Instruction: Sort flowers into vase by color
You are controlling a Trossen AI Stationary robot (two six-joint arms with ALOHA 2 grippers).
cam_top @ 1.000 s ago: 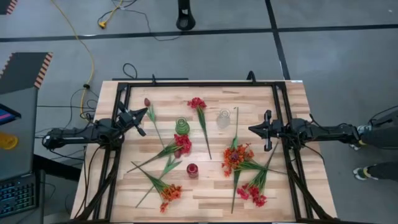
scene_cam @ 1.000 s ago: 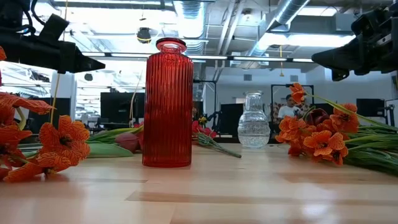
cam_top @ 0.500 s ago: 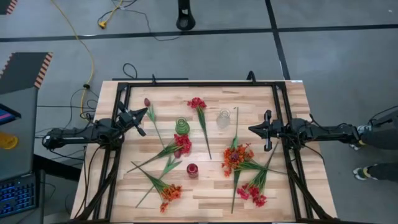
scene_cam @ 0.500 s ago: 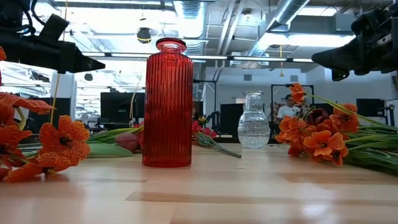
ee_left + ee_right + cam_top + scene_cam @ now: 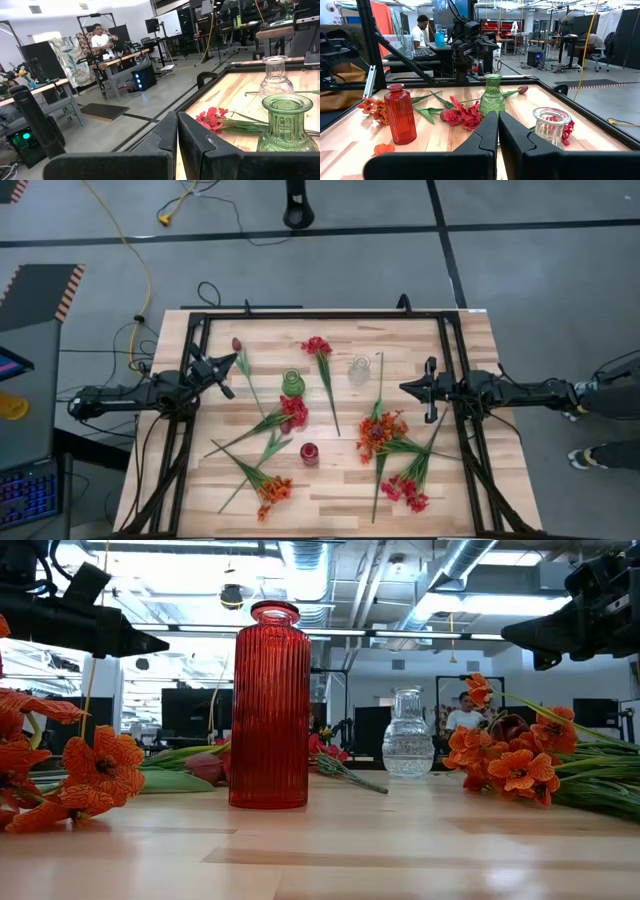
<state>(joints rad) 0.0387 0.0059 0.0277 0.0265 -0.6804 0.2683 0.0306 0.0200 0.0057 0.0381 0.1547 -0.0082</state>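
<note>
Flowers lie scattered on the wooden table (image 5: 460,340): a maroon bud (image 5: 237,343), pinkish-red clusters (image 5: 317,345) (image 5: 294,412) (image 5: 405,490) and orange clusters (image 5: 380,432) (image 5: 273,490). Three vases stand upright: green (image 5: 292,382), clear (image 5: 359,370) and red (image 5: 309,453). My left gripper (image 5: 234,364) hovers shut at the left side, beside the maroon bud's stem, holding nothing. My right gripper (image 5: 404,388) hovers shut at the right side, apart from the clear vase. In the left wrist view the shut left gripper (image 5: 177,116) points past the green vase (image 5: 287,125). In the right wrist view the shut right gripper (image 5: 498,114) faces the green vase (image 5: 492,97).
A black frame (image 5: 320,314) runs around the table's edges. In the low view the red vase (image 5: 268,710) stands in the middle, with orange flowers (image 5: 505,760) to its right. People sit at desks in the room behind (image 5: 98,37).
</note>
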